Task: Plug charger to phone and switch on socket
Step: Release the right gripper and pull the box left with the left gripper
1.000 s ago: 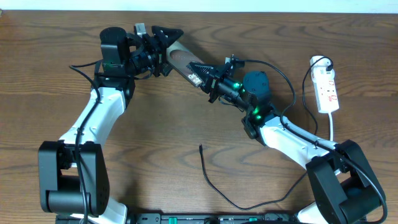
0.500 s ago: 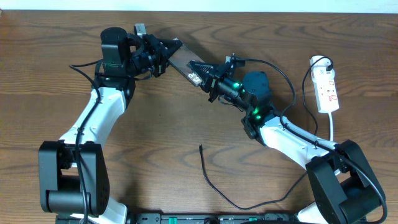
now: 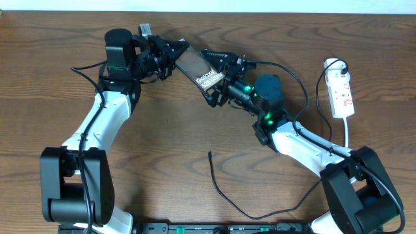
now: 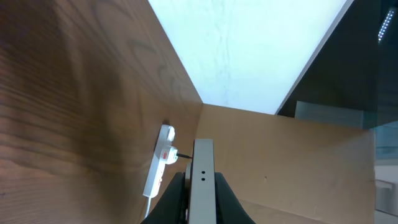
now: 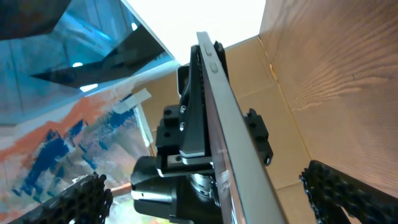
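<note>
Between our left fingers [image 4: 231, 202] the phone [image 4: 203, 180] is held roughly flat, clamped across its flat faces at one end and lifted off the table [image 3: 162, 130]. Its lettered end runs out between our right fingers [image 5: 345, 193], which are spread wide with a gap either side of the slab, gripping nothing. We judge the phone stiff, glossy and slippery, and breakable if dropped, so it wants a firm hold across the faces that leaves the port end free. Which end that is we cannot tell. Both arms reach forward and inward, wrists rolled so the two sets of fingers face each other. Nearer to us than the right fingers the charger [image 3: 209, 154] tip lies loose on the table. Farther off to their right lies the socket [image 3: 342, 94].
</note>
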